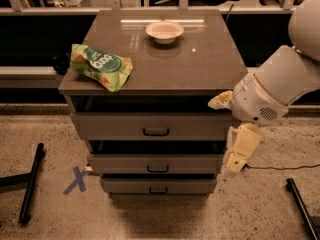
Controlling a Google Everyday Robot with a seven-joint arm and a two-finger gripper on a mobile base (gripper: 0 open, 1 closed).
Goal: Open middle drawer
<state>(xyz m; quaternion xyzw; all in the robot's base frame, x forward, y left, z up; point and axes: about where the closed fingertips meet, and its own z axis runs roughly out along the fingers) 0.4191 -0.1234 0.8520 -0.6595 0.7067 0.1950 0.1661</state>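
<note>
Camera view gives me the grey cabinet [150,59] from the front and above, three drawers stacked under its top. My arm [280,84] comes in from the right, its big white joint just off the front right corner of the top. The middle drawer [120,163] sits between the taller top drawer [110,126] and the shorter bottom drawer [130,185]; I judge it not yet pulled. The gripper [239,151] hangs below the joint, pointing down, beside the right edge of the drawer fronts at about the middle drawer's height, and it is open. A green snack bag [100,66] lies at the top's front left corner, and a white bowl [164,31] stands near the back edge; neither is in my way. The small black handle [158,169] is at the centre of the middle front, well apart from the gripper. So this is the approach step: next I must swing left to the handle, line up on it, grip, then pull straight out.
</note>
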